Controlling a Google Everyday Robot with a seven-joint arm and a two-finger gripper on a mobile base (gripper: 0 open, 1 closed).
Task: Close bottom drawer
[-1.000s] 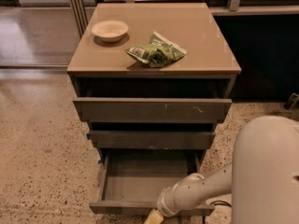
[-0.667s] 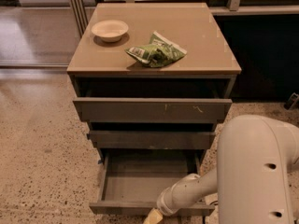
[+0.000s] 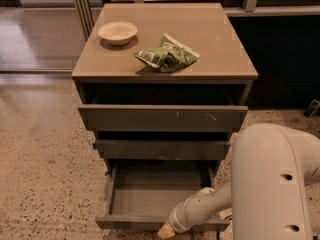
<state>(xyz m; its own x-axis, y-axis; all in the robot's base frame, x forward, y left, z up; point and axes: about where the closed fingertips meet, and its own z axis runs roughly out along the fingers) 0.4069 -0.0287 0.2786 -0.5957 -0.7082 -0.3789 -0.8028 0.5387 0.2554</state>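
Note:
The bottom drawer (image 3: 150,196) is pulled far out of the cabinet, a shallow dark grey-brown tray with nothing in it and a low plain front strip (image 3: 130,222). My gripper (image 3: 166,232) is at the bottom edge of the camera view, right at that front strip, towards its right half. Only its pale tip shows below the white wrist (image 3: 192,214). My big white arm (image 3: 275,184) fills the lower right corner and hides the drawer's right front corner.
Above it the narrow middle drawer front (image 3: 162,149) and the taller top drawer front (image 3: 162,118) with pale scratches stick out a little. On the cabinet top (image 3: 220,44) lie a white bowl (image 3: 117,32) and a green snack bag (image 3: 167,56). Speckled floor (image 3: 45,174) lies to the left.
My arm's large white body has swung further into the lower right of the view. The gripper stays at the bottom drawer's front strip. The drawer looks just as far out.

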